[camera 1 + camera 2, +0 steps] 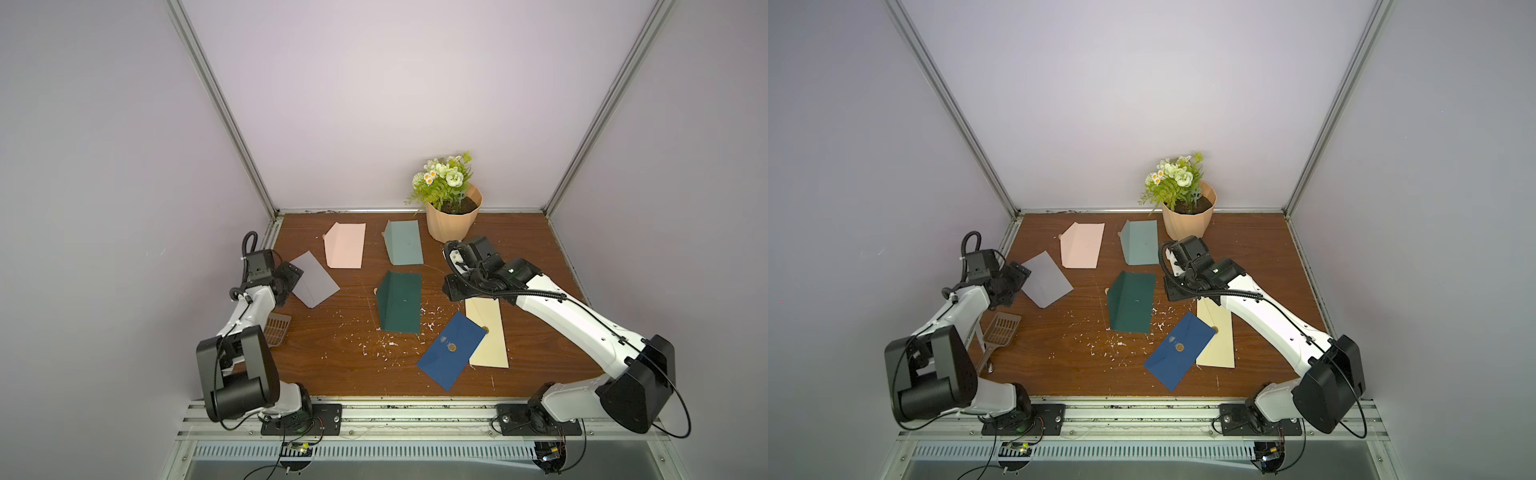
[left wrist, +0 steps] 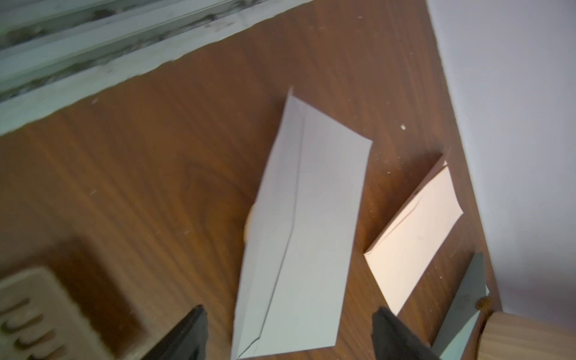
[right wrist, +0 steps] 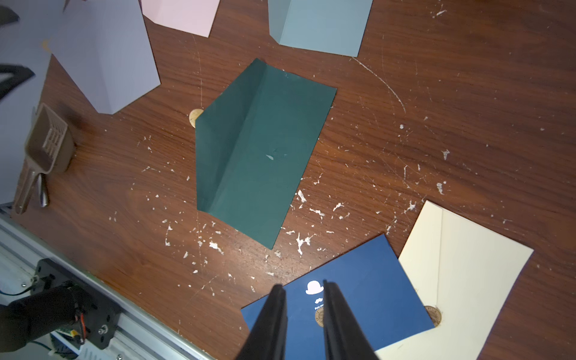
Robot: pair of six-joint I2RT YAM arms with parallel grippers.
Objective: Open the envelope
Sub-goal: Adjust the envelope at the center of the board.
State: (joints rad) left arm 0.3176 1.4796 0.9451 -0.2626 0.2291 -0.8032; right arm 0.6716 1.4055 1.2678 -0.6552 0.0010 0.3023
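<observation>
Scuffed wooden tabletop, lilac walls

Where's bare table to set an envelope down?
The table is barest along the front rail, between the scoop and the navy envelope, flecked with white scraps. Also free: the back corner right of the plant pot. Crowded: grey envelope, pink envelope, teal envelope at back left.

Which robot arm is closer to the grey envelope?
Left. The left end effector hovers right beside the grey envelope, jaws open. The right end effector is across the table, near the cream envelope.
</observation>
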